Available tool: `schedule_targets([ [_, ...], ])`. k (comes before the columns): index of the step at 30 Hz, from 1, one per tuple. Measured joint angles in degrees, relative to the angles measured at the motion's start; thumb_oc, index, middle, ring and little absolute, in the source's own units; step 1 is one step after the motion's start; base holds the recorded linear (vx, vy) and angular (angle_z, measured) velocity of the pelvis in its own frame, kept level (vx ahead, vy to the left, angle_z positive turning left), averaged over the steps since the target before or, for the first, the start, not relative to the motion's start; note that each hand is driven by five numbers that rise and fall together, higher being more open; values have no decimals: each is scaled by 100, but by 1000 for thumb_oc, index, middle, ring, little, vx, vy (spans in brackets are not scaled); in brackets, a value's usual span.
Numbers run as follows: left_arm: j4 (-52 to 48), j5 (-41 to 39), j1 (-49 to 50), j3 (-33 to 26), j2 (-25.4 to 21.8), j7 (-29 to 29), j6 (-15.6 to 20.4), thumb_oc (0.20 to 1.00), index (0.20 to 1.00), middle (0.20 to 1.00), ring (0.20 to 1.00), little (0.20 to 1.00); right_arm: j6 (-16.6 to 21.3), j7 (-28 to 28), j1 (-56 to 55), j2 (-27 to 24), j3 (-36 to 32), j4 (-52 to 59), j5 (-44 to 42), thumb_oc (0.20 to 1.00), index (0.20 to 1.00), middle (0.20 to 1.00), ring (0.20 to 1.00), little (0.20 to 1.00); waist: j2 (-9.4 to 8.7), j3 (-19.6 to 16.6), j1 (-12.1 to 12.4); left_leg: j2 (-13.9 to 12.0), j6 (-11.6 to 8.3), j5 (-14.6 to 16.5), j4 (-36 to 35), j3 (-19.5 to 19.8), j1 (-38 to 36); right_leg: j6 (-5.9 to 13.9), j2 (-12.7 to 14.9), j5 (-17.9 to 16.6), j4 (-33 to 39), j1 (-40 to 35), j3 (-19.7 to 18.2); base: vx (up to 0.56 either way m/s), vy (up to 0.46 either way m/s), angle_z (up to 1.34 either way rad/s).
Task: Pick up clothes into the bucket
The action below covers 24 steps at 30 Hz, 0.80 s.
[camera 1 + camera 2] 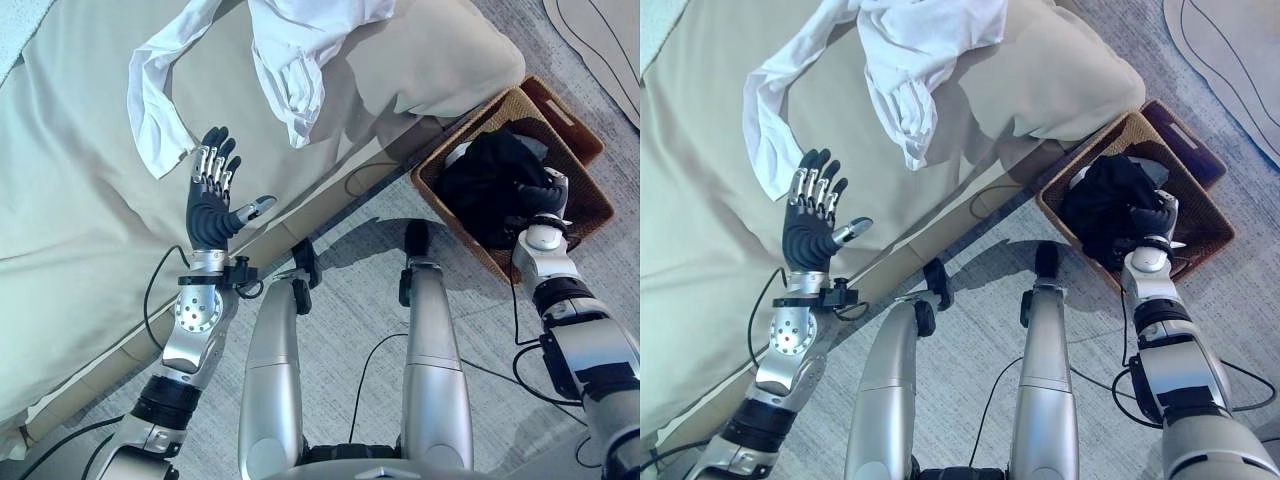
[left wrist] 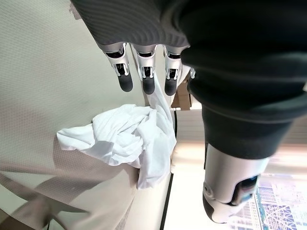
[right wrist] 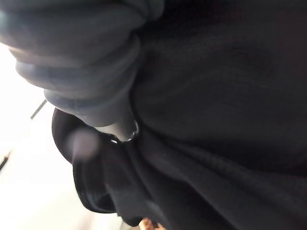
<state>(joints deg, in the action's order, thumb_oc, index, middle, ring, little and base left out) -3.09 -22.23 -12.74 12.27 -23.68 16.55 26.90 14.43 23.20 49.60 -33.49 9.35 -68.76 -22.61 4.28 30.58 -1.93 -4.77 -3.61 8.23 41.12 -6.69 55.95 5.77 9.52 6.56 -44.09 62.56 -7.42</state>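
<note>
right hand (image 1: 541,203), fingers unreadable (buried in black garment (image 1: 490,180)), over woven brown wicker basket (image 1: 590,205); i'd release low. left hand (image 1: 212,190) spread wide beside crumpled white shirt (image 1: 290,60).

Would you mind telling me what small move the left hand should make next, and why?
Probably reach the left hand forward onto the white garment and close on it. Its fingers are straight and empty above the bed, short of the cloth, while the black garment already lies in the wicker basket by the right hand.
</note>
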Motion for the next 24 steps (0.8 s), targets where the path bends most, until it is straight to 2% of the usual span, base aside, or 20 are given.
schedule_targets([
  [6, -32, 2, -2, 0, -3, 107, -4, 1000, 1000, 1000, 1000, 1000, -135, 244, 135, -209, -179, -334, 10, 200, 200, 200, 200, 200, 10, -6, 3, 38, 15, -12, -99, 1, 2, -1, 53, 8, 30, 24, 9, -6, 2, 2],
  [7, -32, 3, -15, 0, -3, 114, -5, 1000, 1000, 1000, 1000, 1000, -139, 285, 140, -262, -190, -337, 20, 260, 260, 260, 260, 260, 14, -9, -3, 50, 25, -20, -128, -5, -2, -1, 54, 8, 45, 26, 9, 0, 0, 0],
  [8, -35, 5, -24, 4, -2, 121, -5, 1000, 1000, 1000, 1000, 1000, -139, 294, 137, -304, -192, -338, 25, 489, 489, 489, 489, 489, 14, -9, -8, 60, 46, -68, -136, -21, 3, 23, 62, -18, 42, 36, 7, -69, 4, 3],
  [9, -38, 4, -32, 1, -1, 147, -11, 1000, 1000, 1000, 1000, 1000, -165, 340, 187, -351, -194, -402, 62, 1000, 1000, 1000, 1000, 1000, 17, -10, -8, 57, 38, -45, -180, -25, -4, 23, 73, 28, 50, 43, 1, 0, 0, 0],
  [14, -39, 10, -100, 5, 6, 190, -28, 1000, 1000, 1000, 1000, 1000, -248, 455, 341, -401, -198, -436, 73, 1000, 1000, 1000, 1000, 1000, 28, -17, 9, 68, 88, -125, -365, -46, -78, 29, 69, -56, 194, -11, 24, -16, 4, 0],
  [19, -21, 11, -144, 5, 17, 206, -31, 1000, 1000, 1000, 1000, 1000, -248, 521, 429, -380, -203, -456, 60, 1000, 1000, 1000, 1000, 1000, 40, -25, -16, 106, 121, -365, -1074, -92, -638, 44, 117, -245, 832, -553, 86, 2, 2, -1],
  [21, -16, 15, -230, 8, 26, 208, -31, 1000, 1000, 1000, 1000, 1000, -247, 555, 403, -365, -294, -447, 30, 1000, 1000, 1000, 1000, 1000, 45, -33, -63, 147, 74, -570, -1524, -86, -994, 83, 163, -378, 1198, -904, 197, 21, -15, 9],
  [24, -14, 18, -273, 9, 26, 208, -32, 1000, 1000, 1000, 1000, 1000, -234, 583, 293, -319, -432, -329, -79, 1000, 1000, 1000, 1000, 1000, 53, -73, -53, 176, 56, -716, -1798, -60, -1256, 90, 174, -473, 1426, -1185, 288, 32, -20, 6],
])
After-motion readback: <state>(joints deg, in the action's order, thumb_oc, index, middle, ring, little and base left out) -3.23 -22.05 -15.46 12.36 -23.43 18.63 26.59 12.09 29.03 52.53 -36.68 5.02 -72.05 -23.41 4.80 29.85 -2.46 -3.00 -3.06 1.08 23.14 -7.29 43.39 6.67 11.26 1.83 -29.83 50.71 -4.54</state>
